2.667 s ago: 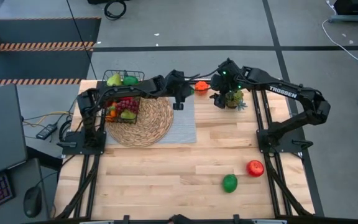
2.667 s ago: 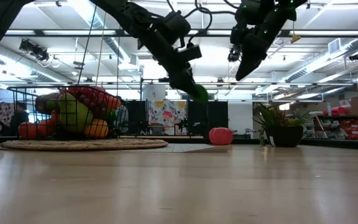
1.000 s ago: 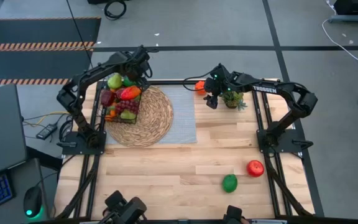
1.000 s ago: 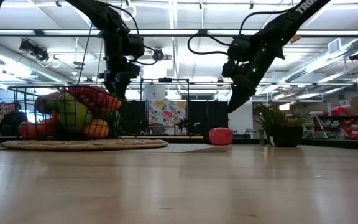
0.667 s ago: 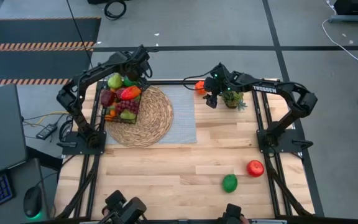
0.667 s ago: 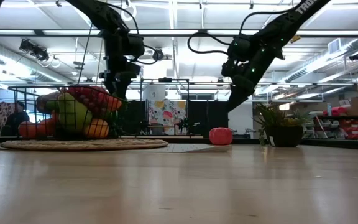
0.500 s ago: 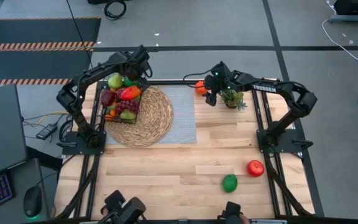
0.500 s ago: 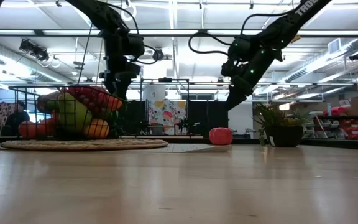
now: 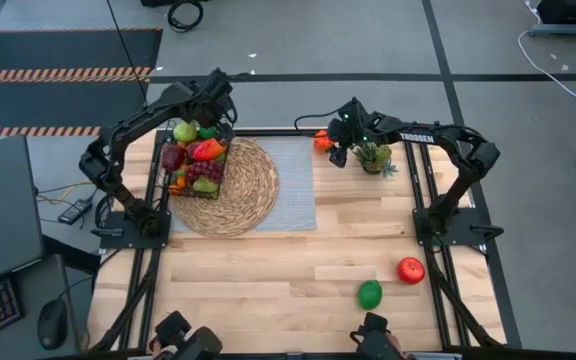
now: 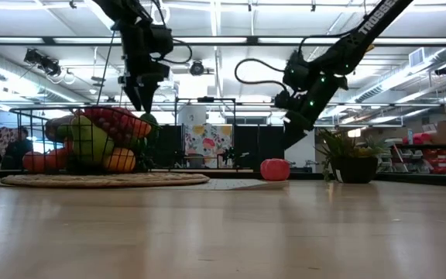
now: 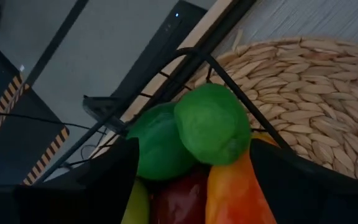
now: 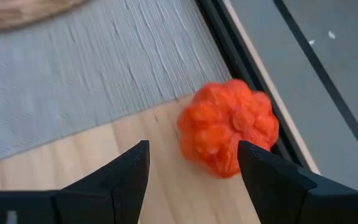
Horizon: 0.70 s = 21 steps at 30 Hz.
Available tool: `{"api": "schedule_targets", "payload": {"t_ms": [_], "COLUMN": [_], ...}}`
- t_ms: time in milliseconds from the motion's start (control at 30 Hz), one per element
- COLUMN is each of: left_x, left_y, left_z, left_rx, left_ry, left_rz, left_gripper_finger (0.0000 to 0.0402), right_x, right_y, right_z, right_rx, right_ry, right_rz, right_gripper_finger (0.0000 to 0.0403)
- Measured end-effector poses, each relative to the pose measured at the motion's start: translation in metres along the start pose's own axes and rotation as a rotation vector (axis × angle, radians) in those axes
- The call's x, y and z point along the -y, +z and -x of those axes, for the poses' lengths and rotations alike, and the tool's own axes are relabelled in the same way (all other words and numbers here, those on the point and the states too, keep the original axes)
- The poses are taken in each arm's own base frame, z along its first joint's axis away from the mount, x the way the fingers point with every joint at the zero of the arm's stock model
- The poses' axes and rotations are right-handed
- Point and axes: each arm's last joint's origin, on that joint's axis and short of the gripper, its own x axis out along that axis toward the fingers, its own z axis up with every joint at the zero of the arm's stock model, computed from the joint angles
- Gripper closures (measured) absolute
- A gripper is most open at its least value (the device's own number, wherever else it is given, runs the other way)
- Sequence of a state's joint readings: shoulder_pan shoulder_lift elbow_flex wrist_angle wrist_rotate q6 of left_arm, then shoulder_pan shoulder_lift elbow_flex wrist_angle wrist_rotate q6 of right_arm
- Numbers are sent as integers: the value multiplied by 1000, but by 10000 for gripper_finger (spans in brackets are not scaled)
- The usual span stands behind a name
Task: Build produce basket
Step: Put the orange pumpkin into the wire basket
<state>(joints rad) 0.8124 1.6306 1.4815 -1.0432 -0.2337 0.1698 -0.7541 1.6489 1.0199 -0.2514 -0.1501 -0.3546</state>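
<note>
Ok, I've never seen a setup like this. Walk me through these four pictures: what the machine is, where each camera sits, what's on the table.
It is a robot with two dark jointed arms at a wooden table. One camera looks straight down, one sits at table-top height, and one rides on each wrist.

The left claw hangs open over the small black wire-mesh basket, which is heaped with toy fruit and stands on a round woven straw mat. Its wrist camera looks down on two green fruits on top of the heap.

The right claw is open and empty, poised by a bumpy orange-red toy fruit at the table's far edge, beside a spiky green potted plant.

A red apple and a green lime lie loose near the front.
</note>
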Motion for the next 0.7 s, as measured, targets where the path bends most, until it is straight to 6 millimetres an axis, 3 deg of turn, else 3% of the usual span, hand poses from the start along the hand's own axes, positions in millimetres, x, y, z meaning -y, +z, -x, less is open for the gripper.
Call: {"api": "schedule_targets", "payload": {"t_ms": [333,467,700], "left_x": [0,9,34], "left_y": [-2,6,18], "left_z": [41,55,60], "left_rx": [199,339,438], "left_ry": [18,-29,-89], "left_rz": [21,10,-44], "left_gripper_finger": [88,88,88], "right_x": [15,17,17], "right_y": [-9,-6,-12], "right_z": [-16,-18,-35], "right_rx": [-31,-1,-8], "right_ry": [-77,-98,-51], "right_rz": [1,4,-63], "right_gripper_finger": [151,145,130]}}
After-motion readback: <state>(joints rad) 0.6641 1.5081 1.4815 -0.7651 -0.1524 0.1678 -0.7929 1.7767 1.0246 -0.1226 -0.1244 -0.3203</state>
